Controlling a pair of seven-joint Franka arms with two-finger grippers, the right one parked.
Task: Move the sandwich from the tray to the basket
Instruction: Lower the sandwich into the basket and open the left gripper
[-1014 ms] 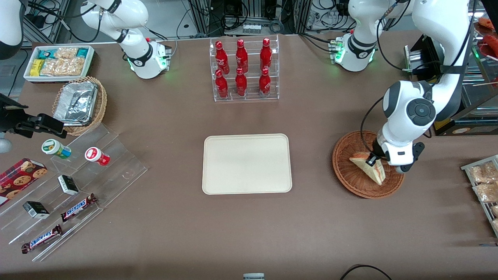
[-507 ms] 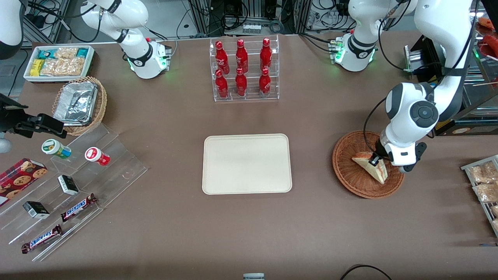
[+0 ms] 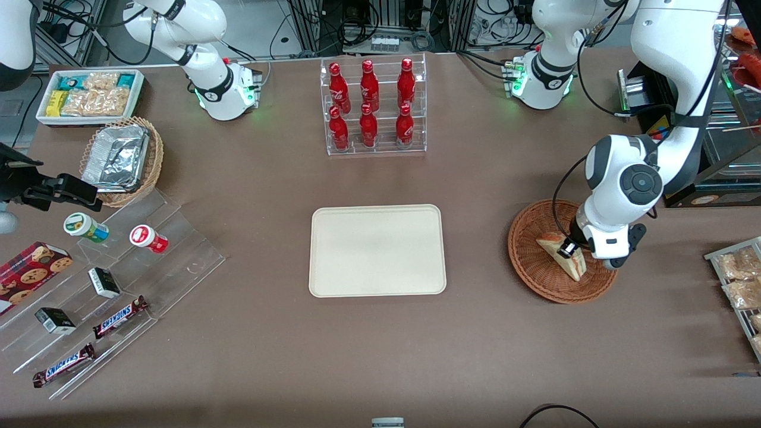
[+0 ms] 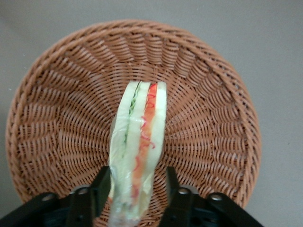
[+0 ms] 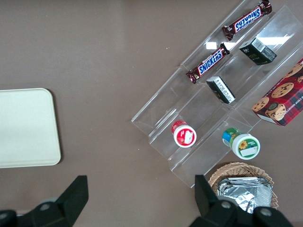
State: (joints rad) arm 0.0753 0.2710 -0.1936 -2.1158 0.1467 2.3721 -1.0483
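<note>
One sandwich, lying in the brown wicker basket. Left gripper low over it, fingers spread, one to each flank; gap shows at one flank, contact at the other cannot be told. Step in hand, as I judge it: release done or all but done, retreat next. That wants a straight lift with the fingers kept wide until clear of the filling, no sideways drift. Risk: a finger dragging the wrapper and tipping the sandwich, or catching the basket's rim. Black cable loops down over the basket beside the wrist; worth watching on the way up. Tray well apart, toward the parked arm's end, bare. Farther from the front camera, a clear organizer holds red bottles; not in the way of a vertical lift.
</note>
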